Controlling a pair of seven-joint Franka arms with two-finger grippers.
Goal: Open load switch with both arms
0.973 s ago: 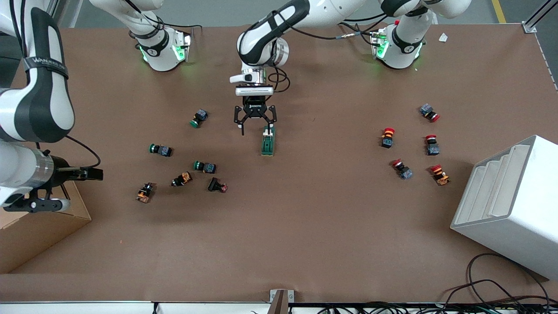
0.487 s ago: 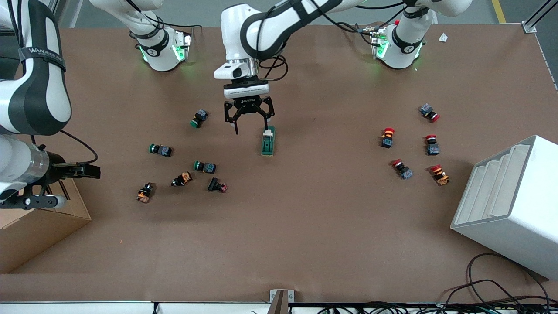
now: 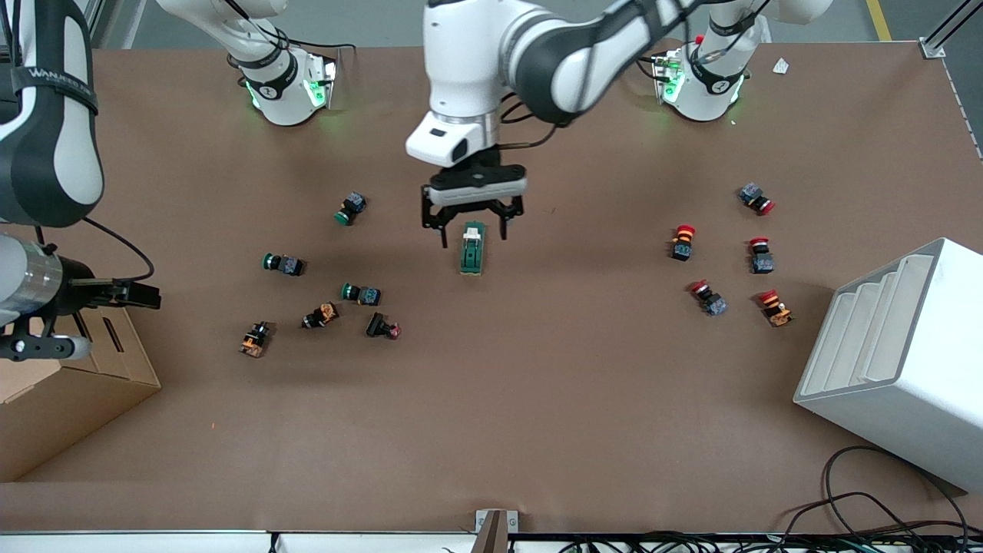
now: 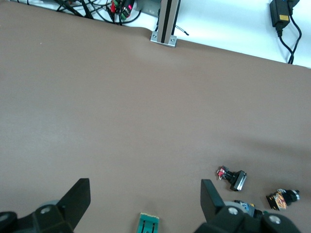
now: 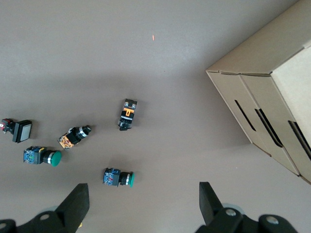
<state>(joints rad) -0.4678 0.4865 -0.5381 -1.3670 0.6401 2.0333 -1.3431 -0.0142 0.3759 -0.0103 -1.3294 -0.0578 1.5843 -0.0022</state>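
Cardboard box (image 3: 73, 384) at frame's lower left, contents unseen, load switch (image 3: 471, 248) at centre lying lengthwise top-to-bottom, white lever end uppermost, left gripper (image 3: 472, 228) spread wide over it, right gripper (image 5: 141, 206) splayed beside the box

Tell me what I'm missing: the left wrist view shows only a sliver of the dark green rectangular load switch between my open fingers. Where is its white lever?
Observer: In the front view the white lever sits at the end of the load switch that points toward the robots' bases. The left gripper hangs open right over that end.
Operator: And the right arm?
Observer: It waits. The right gripper is open over the brown table, beside the brown cardboard box at the right arm's end, well apart from the load switch.
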